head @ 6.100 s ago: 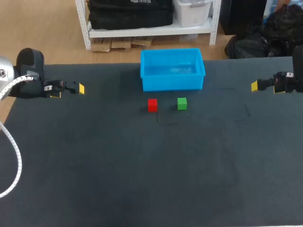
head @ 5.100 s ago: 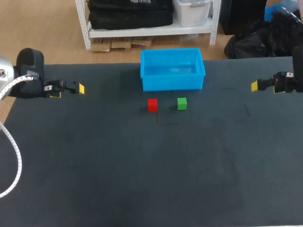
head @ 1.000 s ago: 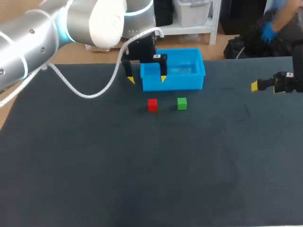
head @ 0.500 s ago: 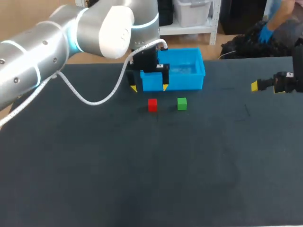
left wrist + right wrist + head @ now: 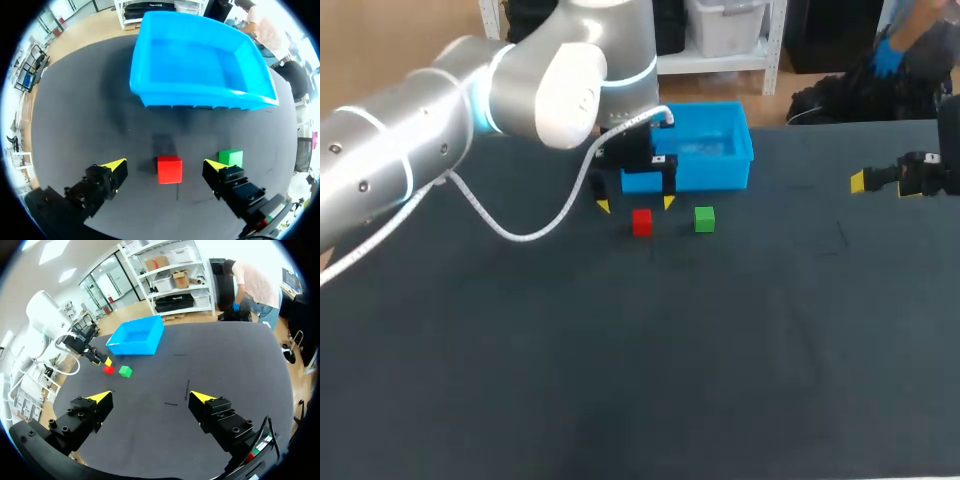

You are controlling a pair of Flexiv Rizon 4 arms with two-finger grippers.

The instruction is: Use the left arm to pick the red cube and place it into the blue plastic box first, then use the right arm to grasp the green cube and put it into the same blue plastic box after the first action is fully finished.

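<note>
A: Where does the red cube [image 5: 641, 222] lie from the left gripper [image 5: 635, 204]?

B: Straight ahead of it and centred. In the left wrist view the cube sits on the surface [image 5: 620, 350] in the middle of the gap between the two yellow tips, with dark cloth showing on both sides. Neither finger touches it.

A: So the gripper is spread wide?

B: Yes, well wider than the cube, and holding nothing. From the head view the tips hang a little toward the box [image 5: 685, 178] side of the cube, so I judge the gripper to be above it rather than around it.

A: What does the next move need?

B: Mostly a straight drop. The line between the fingers runs along the box's front wall, and the cube's sides look square to it, so I would expect little or no twist.

A: Anything in the way?

B: The green cube [image 5: 704, 219]. It stands beside the red one, and in the left wrist view it lies just past one fingertip, on the outer side. That finger could clip it on the way down.

A: And the right gripper [image 5: 150, 397]?

B: Far off at the right edge of the surface, fingers apart, empty, well away from both cubes. The left one is much nearer. The box stands just behind the cubes, and nothing shows in it.
</note>
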